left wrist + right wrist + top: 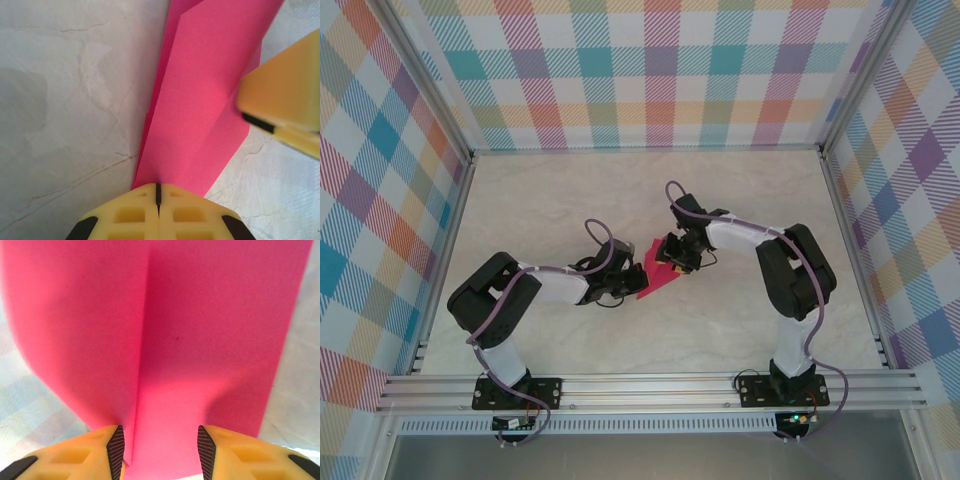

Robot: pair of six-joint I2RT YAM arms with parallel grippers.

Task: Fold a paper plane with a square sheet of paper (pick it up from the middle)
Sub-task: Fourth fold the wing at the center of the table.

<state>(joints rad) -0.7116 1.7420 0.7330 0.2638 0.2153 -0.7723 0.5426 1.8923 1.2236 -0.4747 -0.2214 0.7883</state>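
Left hand [158, 187] pinches the pink paper plane [200, 95] at the middle of the surface [550, 190]; right hand [160, 435] is spread, straddling it.

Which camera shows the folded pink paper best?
The left wrist view: the pink paper shows its layered folds and edges, running into the shut left gripper. The right wrist view sees it close up with one crease; the top view, small and red.
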